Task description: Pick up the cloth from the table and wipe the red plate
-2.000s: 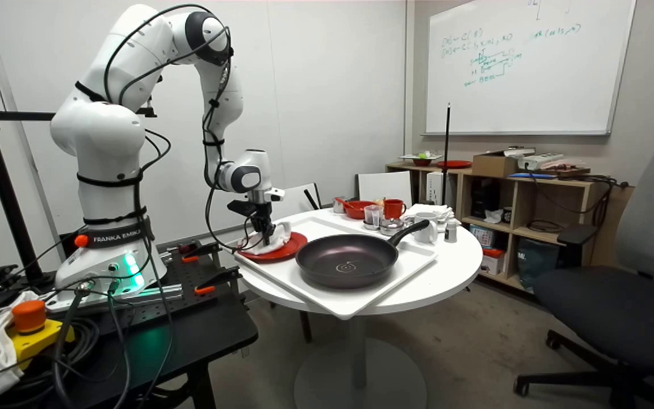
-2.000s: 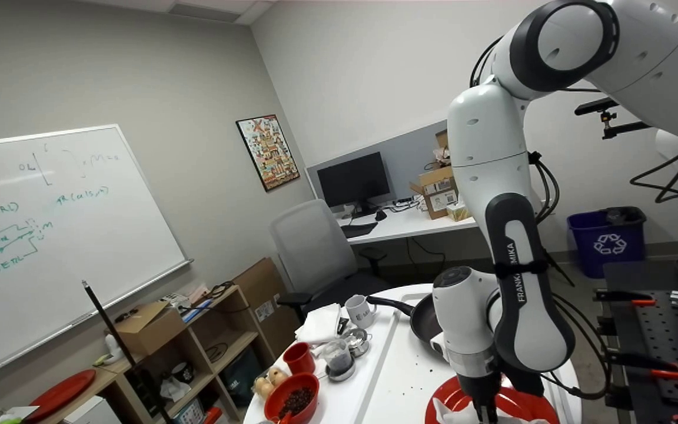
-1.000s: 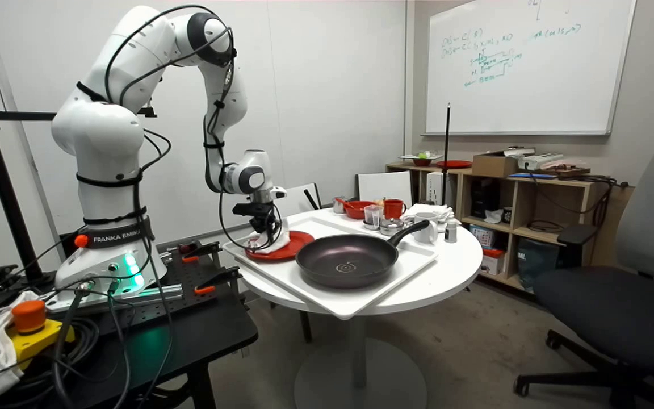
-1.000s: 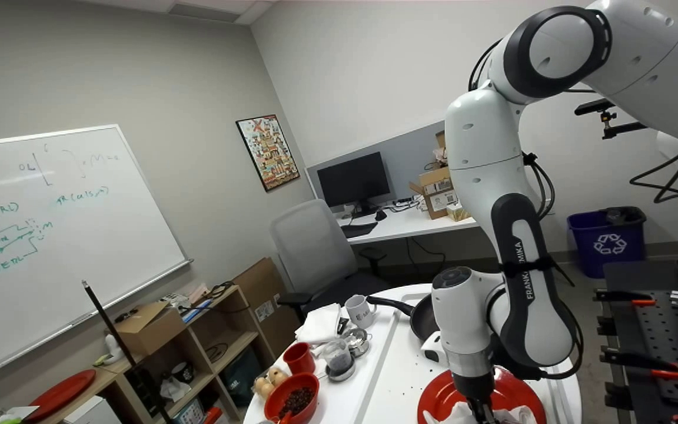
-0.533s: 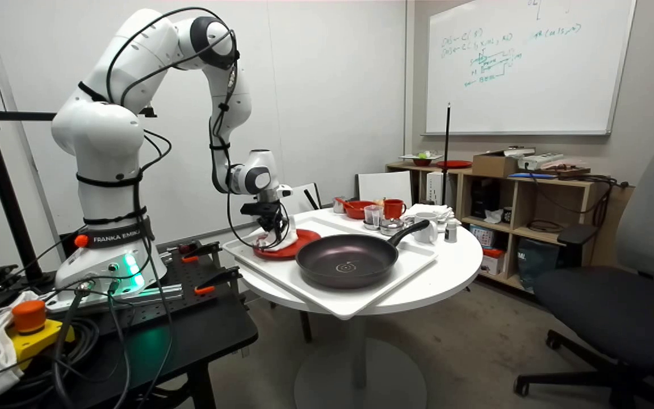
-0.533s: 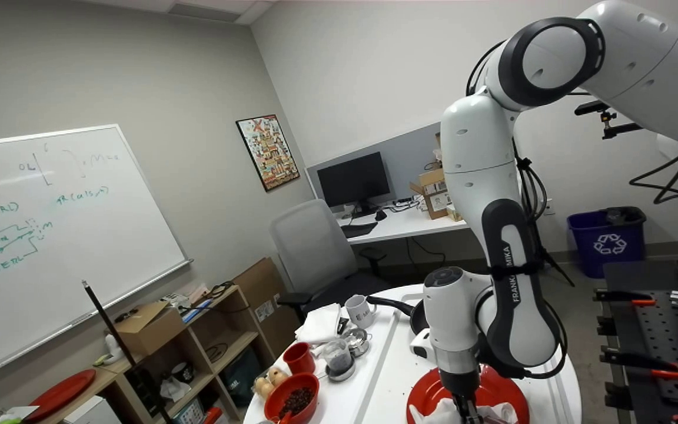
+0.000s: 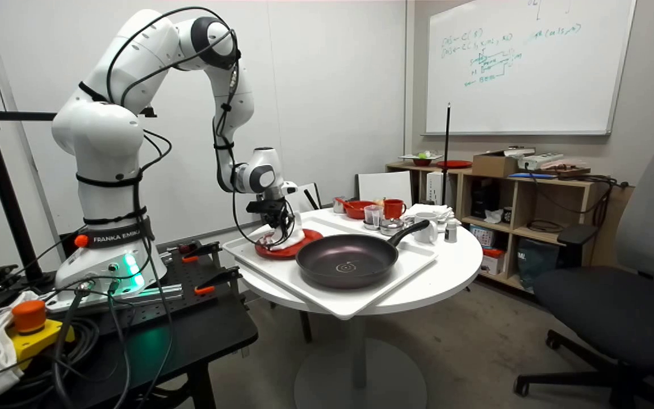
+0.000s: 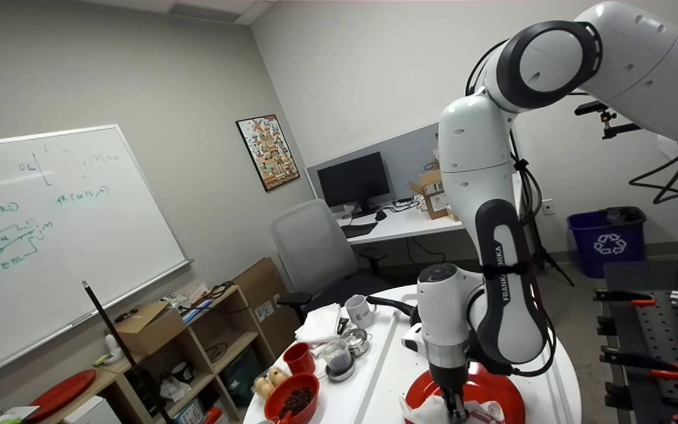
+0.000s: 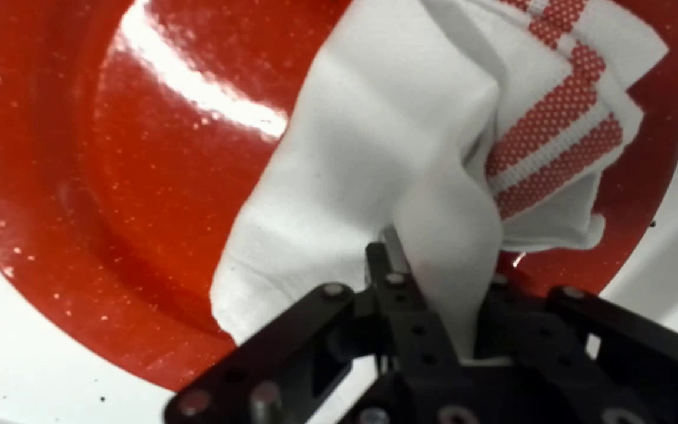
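Note:
The white cloth with red stripes (image 9: 362,147) lies bunched on the red plate (image 9: 139,224), and part of it stands up between my fingers. My gripper (image 9: 442,265) is shut on this fold, low over the plate. In both exterior views the gripper (image 7: 276,230) (image 8: 457,409) points down at the cloth (image 7: 293,238) (image 8: 430,410) on the plate (image 7: 310,237) (image 8: 501,391). Light specks show on the plate's surface. The right fingertip is partly hidden by the cloth. The plate sits in a white tray on the round white table (image 7: 460,267).
A dark pan (image 7: 345,264) stands in the white tray (image 7: 327,301) close beside the plate. A red bowl (image 8: 309,388), red cup (image 8: 299,357), white mug (image 8: 359,311) and folded white cloths (image 8: 318,324) stand toward the table's far side. Dark crumbs lie on the tray.
My gripper, the cloth and the plate have shifted together, toward the pan. The wrist has tilted slightly. The cloth has stayed in the grip.

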Action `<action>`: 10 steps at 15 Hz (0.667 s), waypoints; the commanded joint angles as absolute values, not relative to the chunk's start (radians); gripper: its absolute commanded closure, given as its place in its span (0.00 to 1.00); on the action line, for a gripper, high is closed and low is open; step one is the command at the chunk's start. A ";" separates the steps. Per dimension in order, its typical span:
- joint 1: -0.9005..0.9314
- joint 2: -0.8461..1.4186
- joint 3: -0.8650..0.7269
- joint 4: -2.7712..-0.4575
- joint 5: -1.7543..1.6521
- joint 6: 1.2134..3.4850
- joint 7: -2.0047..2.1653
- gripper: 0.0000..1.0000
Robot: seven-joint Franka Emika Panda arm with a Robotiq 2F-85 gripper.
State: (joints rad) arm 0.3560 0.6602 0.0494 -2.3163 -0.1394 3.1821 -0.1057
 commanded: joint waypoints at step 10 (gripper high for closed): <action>0.277 0.707 0.071 -2.211 -0.147 3.231 -0.115 0.95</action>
State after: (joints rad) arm 0.3156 0.6705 0.0479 -2.2538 -0.1393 3.2090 -0.1056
